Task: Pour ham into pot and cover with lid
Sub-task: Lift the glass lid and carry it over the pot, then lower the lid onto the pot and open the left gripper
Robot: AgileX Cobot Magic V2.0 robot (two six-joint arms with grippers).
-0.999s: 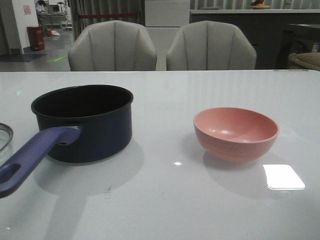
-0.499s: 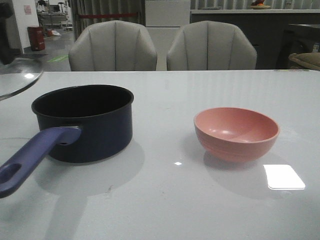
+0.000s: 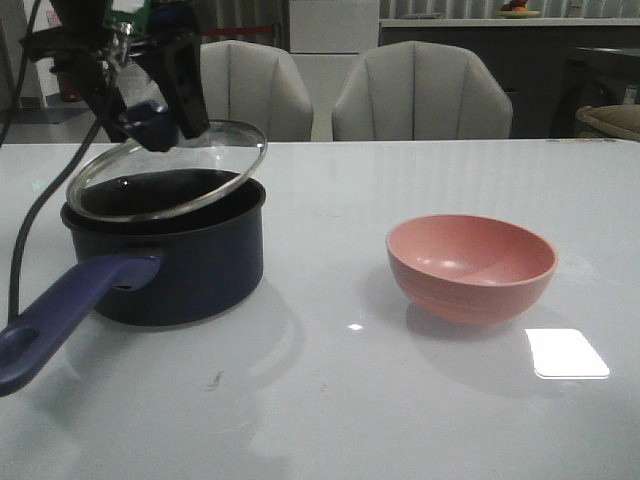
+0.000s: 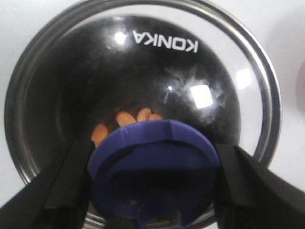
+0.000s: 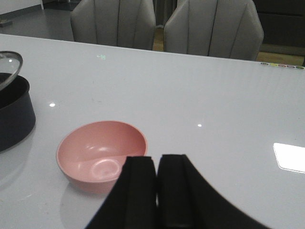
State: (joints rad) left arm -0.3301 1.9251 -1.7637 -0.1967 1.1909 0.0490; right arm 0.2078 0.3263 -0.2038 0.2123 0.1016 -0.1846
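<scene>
The navy pot [image 3: 170, 265] stands at the left of the table, its purple-blue handle [image 3: 60, 315] pointing toward the front left. My left gripper [image 3: 150, 118] is shut on the blue knob [image 4: 155, 171] of the glass lid [image 3: 165, 168], holding it tilted just above the pot's rim. Through the glass in the left wrist view, a few orange-pink ham chunks [image 4: 125, 119] lie on the pot's black bottom. My right gripper [image 5: 157, 164] is shut and empty, near the pink bowl [image 5: 101, 153].
The empty pink bowl [image 3: 470, 265] sits right of centre. Two grey chairs [image 3: 420, 92] stand behind the table's far edge. A bright light patch [image 3: 567, 353] reflects on the table at the front right.
My left arm has carried the lid from the far left edge to the right and over the pot. The pot and bowl have not moved.
</scene>
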